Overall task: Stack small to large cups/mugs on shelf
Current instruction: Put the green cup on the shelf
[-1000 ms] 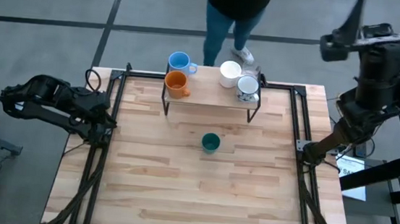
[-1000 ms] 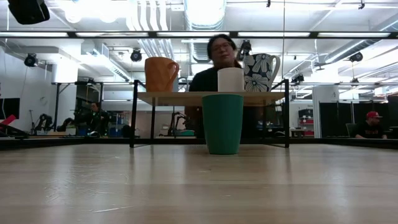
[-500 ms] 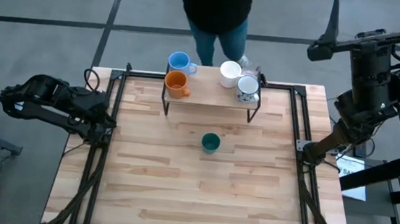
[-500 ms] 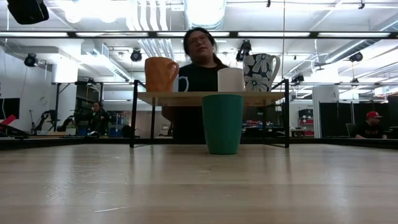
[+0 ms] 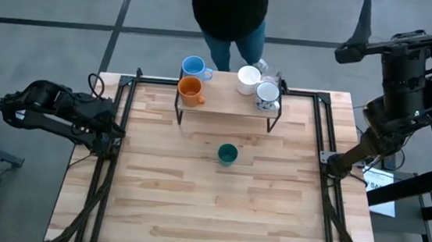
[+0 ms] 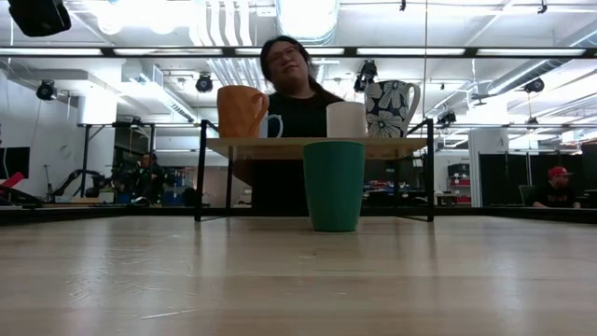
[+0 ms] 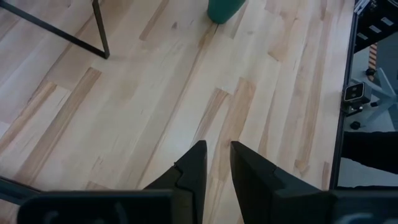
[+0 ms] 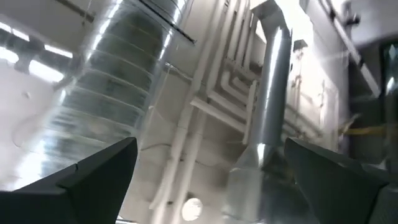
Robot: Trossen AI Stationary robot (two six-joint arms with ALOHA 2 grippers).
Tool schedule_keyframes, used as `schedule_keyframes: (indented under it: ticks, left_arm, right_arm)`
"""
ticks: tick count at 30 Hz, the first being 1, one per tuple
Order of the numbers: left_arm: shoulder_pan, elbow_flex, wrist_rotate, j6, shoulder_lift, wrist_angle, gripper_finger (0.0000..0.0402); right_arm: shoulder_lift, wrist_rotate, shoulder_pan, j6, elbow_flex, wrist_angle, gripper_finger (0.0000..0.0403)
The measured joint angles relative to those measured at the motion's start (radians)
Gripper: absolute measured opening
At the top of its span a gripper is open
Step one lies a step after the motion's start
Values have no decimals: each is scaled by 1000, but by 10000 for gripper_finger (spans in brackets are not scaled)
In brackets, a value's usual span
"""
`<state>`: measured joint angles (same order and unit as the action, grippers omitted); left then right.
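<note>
Your left claw (image 7: 216, 163): narrow gap, empty, at tabletop (image 5: 193, 205) left edge | right claw (image 8: 208, 177): wide open, raised off right side (facing ceiling) | green cup (image 5: 227, 154): tabletop centre, before shelf (image 5: 225, 104) | orange mug (image 5: 191, 91), white mug (image 5: 248, 78), flowered mug (image 5: 267, 94): on shelf | blue mug (image 5: 194, 66): on shelf behind orange mug

Bright overhead strip lights (image 6: 308, 14) flood the room evenly and blow out to white glare above the shelf (image 6: 312, 147). The tabletop (image 6: 280, 280) shows a soft sheen in front of the shelf. Shadows beneath the shelf stay faint. The person (image 6: 284, 65) behind it looks slightly blurred.
</note>
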<state>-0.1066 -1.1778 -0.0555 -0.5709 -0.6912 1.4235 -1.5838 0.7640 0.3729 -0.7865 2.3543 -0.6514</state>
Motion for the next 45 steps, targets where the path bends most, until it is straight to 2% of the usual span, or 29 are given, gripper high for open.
schedule_keyframes:
  ticks: [3,6,10,13,27,30,40,42,45]
  left_arm:
    - [0,0,0,0,2,0,57]
    - [0,0,0,0,3,0,57]
    - [0,0,0,0,2,0,57]
    - [0,0,0,-1,1,0,57]
    - [0,-1,0,-26,5,-1,57]
    - [0,-1,2,-26,6,-1,57]
    - [0,-2,15,-28,7,-1,57]
    - [0,-2,16,-28,7,-1,57]
    - [0,-2,17,-28,7,-1,57]
  right_arm:
    - [5,44,0,93,0,0,400]
    - [5,86,-1,100,0,-4,400]
    - [4,-4,-33,-16,0,-19,400]
    - [5,-86,-34,-31,0,-15,400]
    - [23,-87,-33,-399,3,90,400]
    - [19,-87,-33,-565,2,95,400]
    - [17,-81,-33,-1379,2,94,400]
    - [17,-96,-33,-1483,1,95,400]
    - [17,-92,-33,-1547,2,93,400]
